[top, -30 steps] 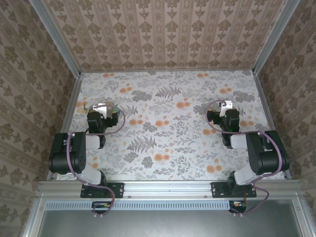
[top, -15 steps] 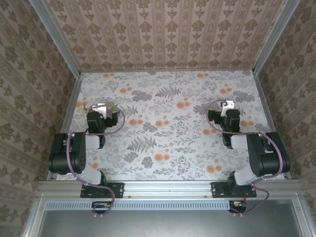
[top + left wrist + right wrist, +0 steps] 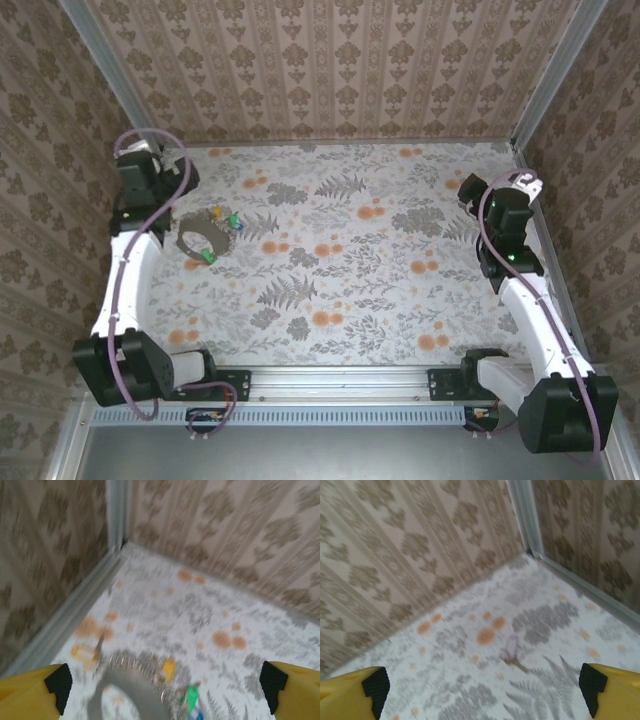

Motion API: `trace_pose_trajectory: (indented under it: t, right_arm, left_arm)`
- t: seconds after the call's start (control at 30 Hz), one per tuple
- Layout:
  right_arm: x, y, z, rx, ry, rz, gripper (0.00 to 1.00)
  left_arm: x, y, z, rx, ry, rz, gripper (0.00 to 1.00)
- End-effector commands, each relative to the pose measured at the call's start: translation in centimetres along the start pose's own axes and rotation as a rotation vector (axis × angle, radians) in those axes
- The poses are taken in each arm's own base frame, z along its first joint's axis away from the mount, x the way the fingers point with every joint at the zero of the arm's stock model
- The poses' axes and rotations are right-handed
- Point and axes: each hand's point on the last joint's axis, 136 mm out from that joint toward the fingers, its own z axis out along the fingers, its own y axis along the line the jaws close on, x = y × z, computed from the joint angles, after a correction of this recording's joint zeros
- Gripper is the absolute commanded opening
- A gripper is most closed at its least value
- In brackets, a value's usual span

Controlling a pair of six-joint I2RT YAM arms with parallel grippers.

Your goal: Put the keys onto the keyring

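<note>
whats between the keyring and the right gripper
A green key and a blue key. In the top view, they lie just right of the keyring, then only bare flower-patterned table runs across to the open right gripper.

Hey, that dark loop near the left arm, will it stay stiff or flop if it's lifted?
Probably stiff: the keyring is a smooth, flat band that keeps its ring shape. Likely light, being thin, so a push should slide it. Lying flat, it shouldn't roll.
</note>
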Motion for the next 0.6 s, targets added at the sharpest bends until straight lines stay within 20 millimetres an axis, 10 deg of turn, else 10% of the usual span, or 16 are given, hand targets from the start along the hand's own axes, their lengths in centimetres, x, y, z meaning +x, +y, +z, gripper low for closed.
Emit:
trace_pose_trajectory:
  t: [0.0, 0.27, 0.57]
  right_arm:
    - [4.6, -1.6, 0.3, 0.102, 0.274, -0.008, 1.0]
    - [8.3, 2.4, 1.1, -0.092, 0.478, 0.031, 0.93]
    - [10.2, 2.1, 0.0, -0.105, 0.539, 0.032, 0.92]
  left_arm:
    - [11.1, 3.4, 1.5, -0.099, 0.482, -0.151, 1.0]
    - [16.8, 6.2, 6.9, -0.105, 0.685, -0.271, 1.0]
    - [22.3, 1.6, 10.5, -0.128, 0.821, -0.128, 1.0]
